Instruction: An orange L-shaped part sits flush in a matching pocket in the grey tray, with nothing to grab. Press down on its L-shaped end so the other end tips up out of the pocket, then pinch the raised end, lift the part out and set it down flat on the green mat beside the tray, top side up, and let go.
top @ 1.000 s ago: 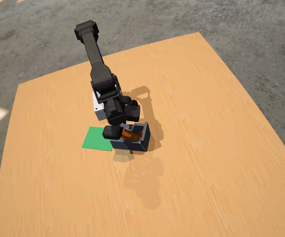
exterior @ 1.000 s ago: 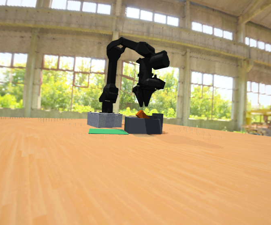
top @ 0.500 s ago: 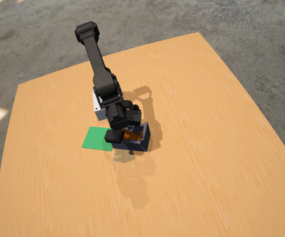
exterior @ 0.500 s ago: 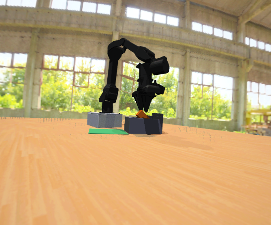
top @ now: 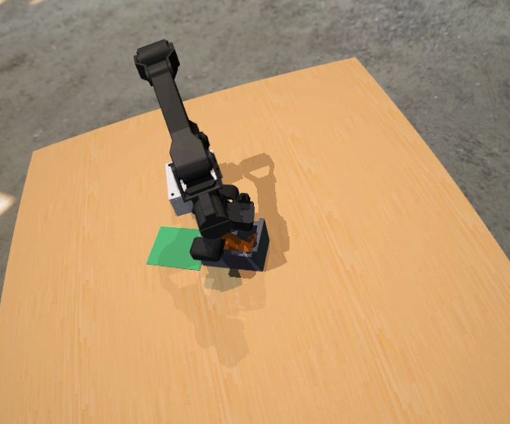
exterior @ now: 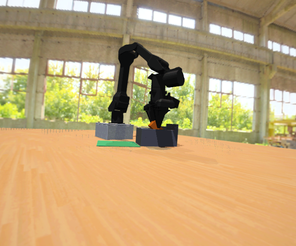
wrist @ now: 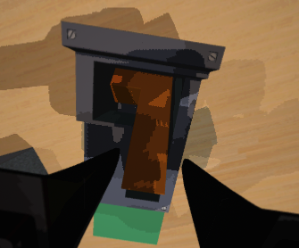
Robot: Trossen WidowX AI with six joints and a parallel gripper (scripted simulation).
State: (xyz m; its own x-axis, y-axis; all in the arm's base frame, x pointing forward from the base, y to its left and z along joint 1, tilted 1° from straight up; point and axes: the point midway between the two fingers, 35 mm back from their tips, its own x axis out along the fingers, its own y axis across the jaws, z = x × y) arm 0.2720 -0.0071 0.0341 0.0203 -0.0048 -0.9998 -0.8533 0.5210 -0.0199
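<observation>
From the top, your green mat (top: pixel 171 248) (exterior: pixel 117 143) (wrist: pixel 128 224) lies just beside the grey tray (top: pixel 233 261) (exterior: pixel 146 136) (wrist: pixel 86 85).

In the exterior view, your gripper (top: pixel 233 232) (exterior: pixel 155 126) (wrist: pixel 151 158) reaches down at the tray, and the orange part (top: pixel 238 242) (exterior: pixel 152 124) (wrist: pixel 148 143) tilts up above the tray's rim.

In the wrist view, the part's L-shaped end sits inside the tray; your fingers stand spread either side of its straight end, pinching nothing.

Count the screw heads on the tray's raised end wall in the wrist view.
2: one near the wall's left end, one near its right end.
</observation>
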